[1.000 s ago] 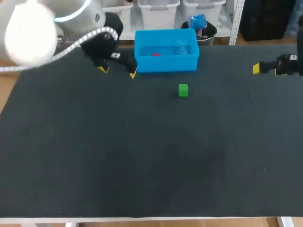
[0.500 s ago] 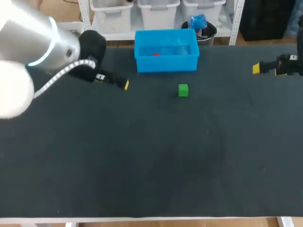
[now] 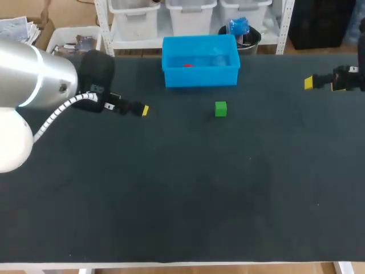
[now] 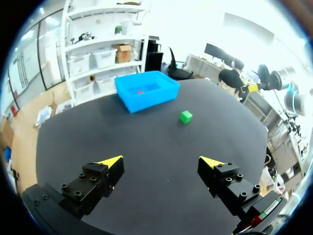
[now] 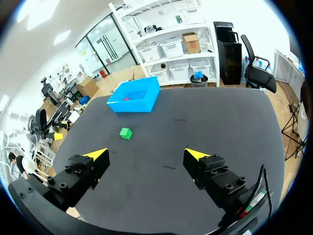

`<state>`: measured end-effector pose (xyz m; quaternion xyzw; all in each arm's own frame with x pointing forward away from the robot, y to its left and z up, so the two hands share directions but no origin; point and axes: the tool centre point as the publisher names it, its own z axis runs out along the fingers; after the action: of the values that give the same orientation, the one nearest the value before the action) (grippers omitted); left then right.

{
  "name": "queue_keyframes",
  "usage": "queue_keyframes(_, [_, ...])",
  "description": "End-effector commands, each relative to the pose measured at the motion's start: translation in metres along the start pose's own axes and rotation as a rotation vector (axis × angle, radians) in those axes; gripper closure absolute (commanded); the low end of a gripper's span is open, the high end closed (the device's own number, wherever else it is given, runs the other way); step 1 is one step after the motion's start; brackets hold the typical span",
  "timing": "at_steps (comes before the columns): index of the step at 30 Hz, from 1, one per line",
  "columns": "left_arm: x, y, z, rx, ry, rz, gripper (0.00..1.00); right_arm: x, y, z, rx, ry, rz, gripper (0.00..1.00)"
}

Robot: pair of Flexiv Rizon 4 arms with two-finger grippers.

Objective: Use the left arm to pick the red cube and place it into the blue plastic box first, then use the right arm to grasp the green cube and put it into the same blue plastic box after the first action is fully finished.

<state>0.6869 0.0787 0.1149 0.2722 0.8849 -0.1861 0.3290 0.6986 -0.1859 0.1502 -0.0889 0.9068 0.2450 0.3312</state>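
Observation:
The red cube (image 3: 187, 65) lies inside the blue plastic box (image 3: 200, 75) at the table's far edge; in the left wrist view the red cube (image 4: 141, 91) shows inside the blue box (image 4: 146, 91) too. The green cube (image 3: 220, 108) sits on the black mat just in front of the box, ahead of both grippers in the wrist views (image 4: 185, 116) (image 5: 125, 132). My left gripper (image 3: 142, 109) hovers left of the box, open and empty (image 4: 161, 162). My right gripper (image 3: 308, 83) is at the far right, open and empty (image 5: 146, 155).
The black mat (image 3: 182, 188) covers the whole table, with a white front edge (image 3: 182, 266) along the near side. My left arm's large silver body (image 3: 28, 85) stands over the left side of the table.
My left arm has pulled away from the blue box, leftward and toward the near side, its gripper open and empty. The right arm and both cubes have stayed put.

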Motion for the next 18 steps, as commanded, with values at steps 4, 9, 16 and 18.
queue_keyframes(4, [0.000, -0.001, -0.008, 0.064, -0.001, 0.059, 0.00, 0.000, 0.000, 0.001, 0.003, 0.001, 0.000, 0.00])
queue_keyframes(9, [0.000, -0.001, -0.008, 0.064, -0.001, 0.059, 0.00, 0.000, 0.000, 0.001, 0.003, 0.001, 0.000, 0.00])
queue_keyframes(16, [0.000, -0.001, -0.008, 0.064, -0.001, 0.059, 0.00, -0.015, 0.011, 0.007, 0.114, 0.025, -0.011, 0.00])
queue_keyframes(18, [0.000, -0.001, -0.008, 0.064, -0.001, 0.059, 0.00, -0.021, 0.023, 0.015, 0.162, 0.052, -0.030, 0.00])
